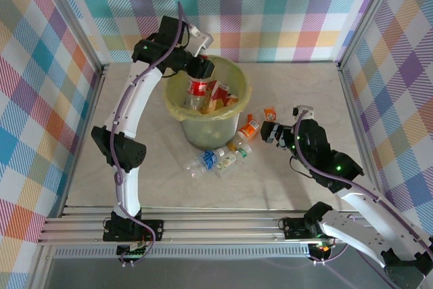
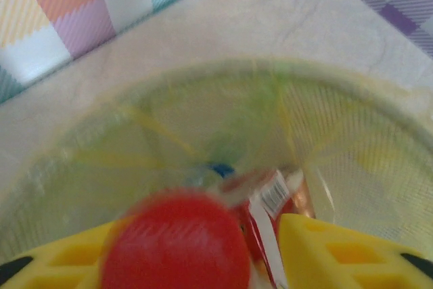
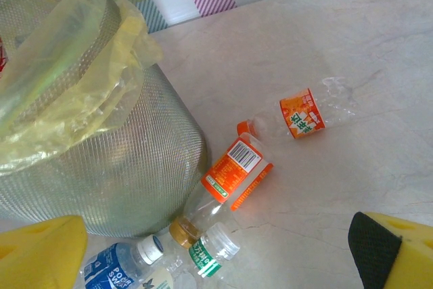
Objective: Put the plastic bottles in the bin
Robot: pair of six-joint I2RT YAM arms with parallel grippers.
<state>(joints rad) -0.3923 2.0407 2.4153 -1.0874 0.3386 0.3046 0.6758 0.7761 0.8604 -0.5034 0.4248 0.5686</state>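
Two arms reaching forward.
Left yellow-fingered gripper (image 1: 201,67) is pointing downward, fingers apart; right yellow-fingered gripper (image 1: 272,130) is hovering high, gaping wide.

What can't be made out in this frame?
Left wrist: the red-capped bottle is motion-blurred; whether the left end effector grips it is unclear.
Top external: the bin has lower contents hidden by its rim and the left arm.
Right wrist: the blue-label bottle and right end effector are cut by the bottom edge.

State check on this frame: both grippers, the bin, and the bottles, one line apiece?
left gripper: above the bin, red-capped bottle between its fingers, grip unclear
right gripper: open, empty
bin: upright, lined
red-capped bottle: blurred, over the bin's opening
binned bottles: piled inside the bin
bottles on the table: lying down beside the bin
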